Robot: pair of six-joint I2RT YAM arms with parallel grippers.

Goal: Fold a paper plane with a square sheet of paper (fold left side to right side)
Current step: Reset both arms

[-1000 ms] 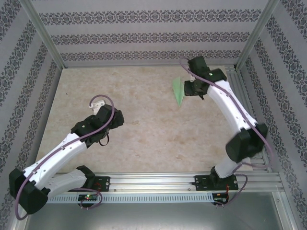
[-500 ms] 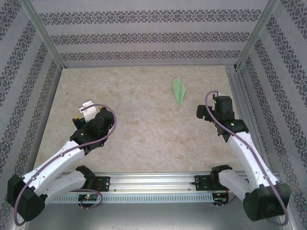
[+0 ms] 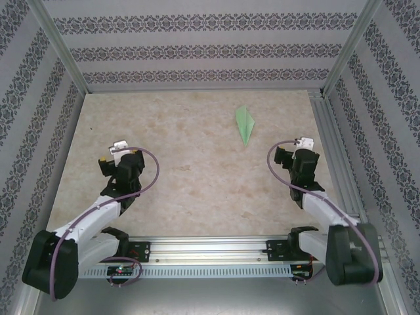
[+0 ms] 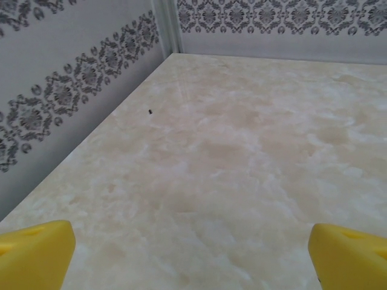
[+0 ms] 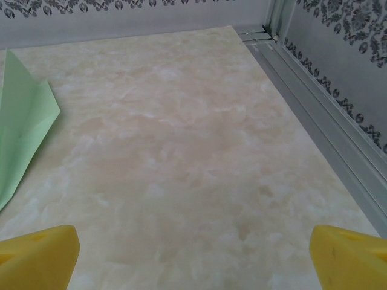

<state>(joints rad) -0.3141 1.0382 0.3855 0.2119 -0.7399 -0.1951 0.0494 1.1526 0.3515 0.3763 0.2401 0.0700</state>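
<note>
The paper plane (image 3: 244, 123), a slim pointed dart of thin pale mint-green paper, lies flat on the beige marble-patterned table (image 3: 197, 131). It is in the far right part of the table, with its narrow tip turned toward the near edge. Nothing touches it.

The right gripper (image 3: 302, 143) is nearer to the arm bases than the plane and further to the right, well apart from it. In the right wrist view its two yellow fingertips (image 5: 37, 257) stand at the opposite lower corners, so the right gripper (image 5: 193, 258) is spread wide with nothing between the fingers. The paper plane (image 5: 21, 127) shows at the left edge of that view, ahead of the left fingertip and not in contact with it. A metal rail (image 5: 314, 90) runs along the right side of the table, below the grey wall with dark ornament bands (image 5: 344, 24).

The left gripper (image 3: 118, 148) is over the left part of the table, far from the plane. In the left wrist view its yellow fingertips (image 4: 33, 254) are also wide apart, and the left gripper (image 4: 192, 257) grasps nothing; bare table lies between them. A small dark speck (image 4: 149, 111) sits on the table near the left wall; it may be a crumb or a mark, it is too small to tell.
</note>
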